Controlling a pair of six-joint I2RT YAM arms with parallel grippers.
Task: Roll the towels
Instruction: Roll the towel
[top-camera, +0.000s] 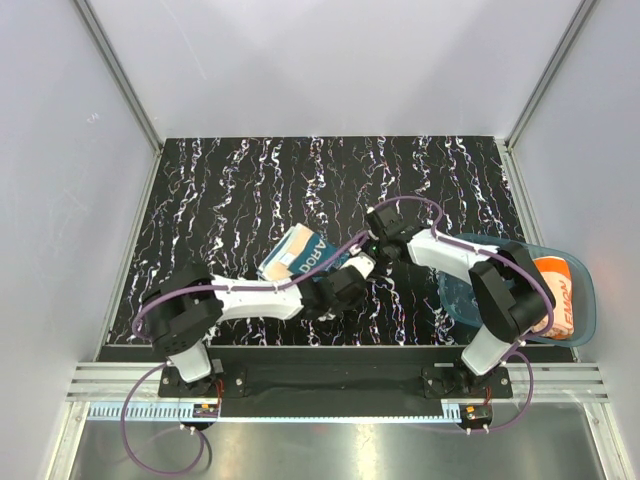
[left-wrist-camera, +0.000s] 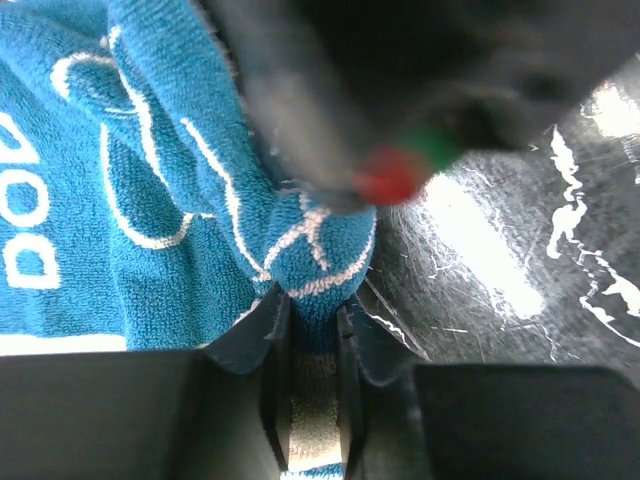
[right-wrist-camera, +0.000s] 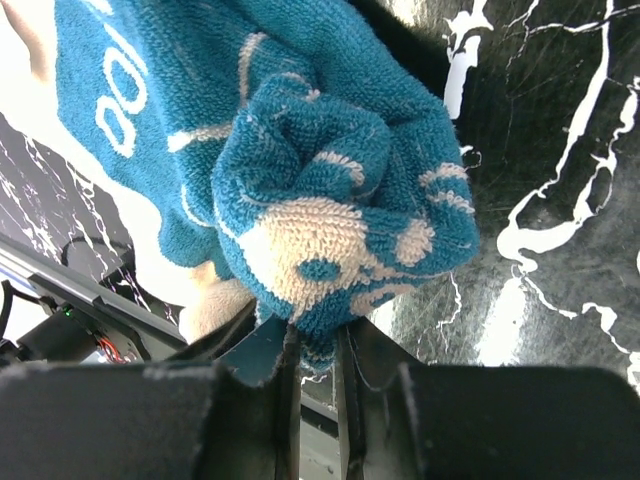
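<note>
Top view: the teal towel (top-camera: 298, 256) lies near the middle of the marbled table (top-camera: 240, 180), tilted, its cream underside turned up along the 8 o'clock edge. Both arms converge on its 4 o'clock corner.

Left wrist view: the left gripper (left-wrist-camera: 312, 322) has its 2 fingers drawn almost together, pinching a bunched fold of teal terry between them.

Right wrist view: the right gripper (right-wrist-camera: 316, 338) is likewise nearly closed on a crumpled knot of the same cloth. Gripping 1 corner with 2 grippers probably serves to tuck a tight starting core before the roll is driven toward 10 o'clock.

The orange towel (top-camera: 556, 290) sits in the translucent blue tray (top-camera: 462, 303) at the table's 4 o'clock, apparently untouched.

Judgement: the roll is only begun on towel 1 of 2. The loose bunching risks an uneven roll.
</note>
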